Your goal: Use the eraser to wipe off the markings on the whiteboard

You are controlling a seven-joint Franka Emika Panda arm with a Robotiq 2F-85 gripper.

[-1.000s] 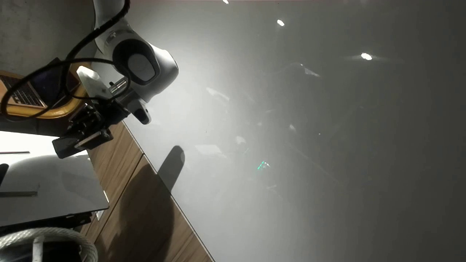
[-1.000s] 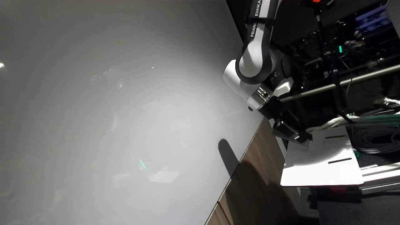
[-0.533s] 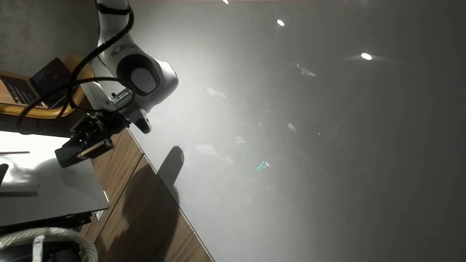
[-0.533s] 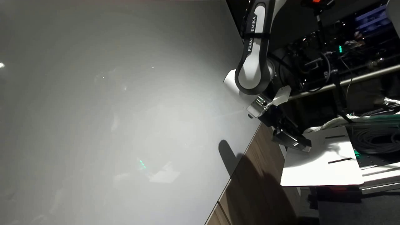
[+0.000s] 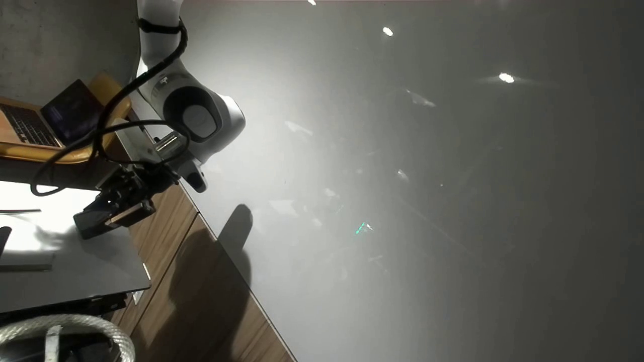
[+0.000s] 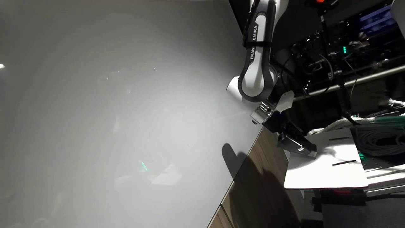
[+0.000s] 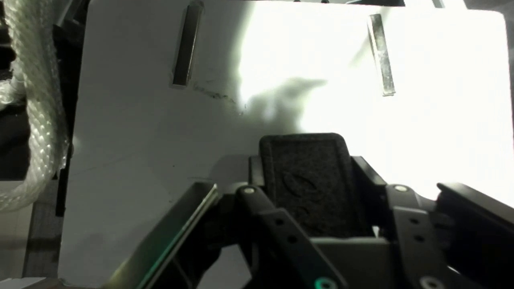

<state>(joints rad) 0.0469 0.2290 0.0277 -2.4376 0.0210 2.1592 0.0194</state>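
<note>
Dk grey eraser [image 7: 311, 182] is clamped in the tool [image 7: 307, 171], squeezed on both long sides, jaws only as far apart as the block is wide, its end poking out past the tips; it's over the white counter [image 7: 132, 116], tho from where I'm standing can't tell if there's a gap btwn the two; on that counter 2 thin strips [image 7: 187, 46] lie well apart, w/ a faint smudge [image 7: 217, 95] near one & hard glare [image 7: 441, 128] over much of the rest; pale braided rope [image 7: 36, 100] loops just beside the edge; arm [image 6: 254, 74] leads to the tool, EMIKA lettering [image 6: 255, 32] on it, blk cable [image 5: 128, 89] slung off it in loose loops; next to the counter come wood-grain panels [image 5: 166, 216], then the whiteboard [image 5: 427, 281], v. large, glossy, grey-white, eraser well apart from it; arm's shadow [image 5: 206, 291] falls across panels & onto the whiteboard's near strip; a few bright lamp spots [image 5: 506, 78] & tiny green specks [image 5: 360, 228] shine there too; past the cable an open laptop [image 5: 73, 110], dk screen, sits on a yellow-edged surface [image 5: 12, 150].
</note>
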